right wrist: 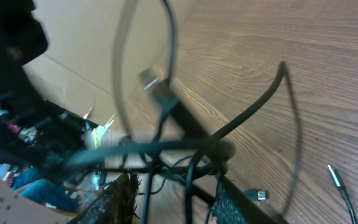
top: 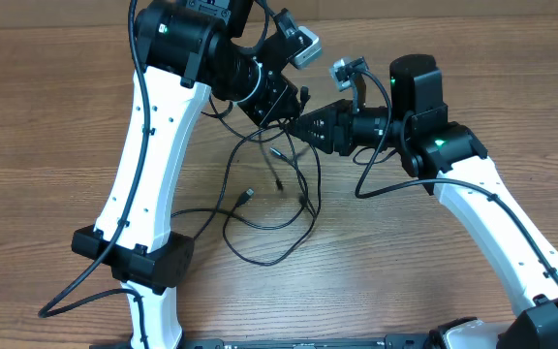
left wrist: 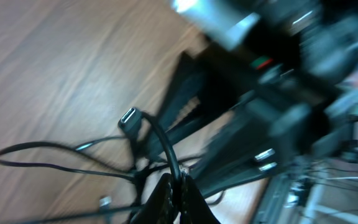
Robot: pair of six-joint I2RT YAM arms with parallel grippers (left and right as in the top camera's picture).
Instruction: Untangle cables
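Two grippers meet over one tangle of cables (right wrist: pixel 253 102), which hangs from them and spills in loose loops onto the wooden table (top: pixel 46 145). At the tangle's upper left, the left gripper (top: pixel 299 98) comes in at a slant. Its fingers (left wrist: pixel 163 202) are pressed together on a strand that rises out from between them and curves up to a dark plug (left wrist: pixel 129 118). Below, at the tangle's lower left edge, a silver-tipped plug (top: pixel 248 196) lies flat on the wood. At the tangle's upper right, just beside the other claw, the right gripper (top: pixel 295 126) points in sideways. Its fingers (right wrist: pixel 124 199) stand spread, with several strands crossing the gap between them. Whether either finger touches a strand I cannot tell
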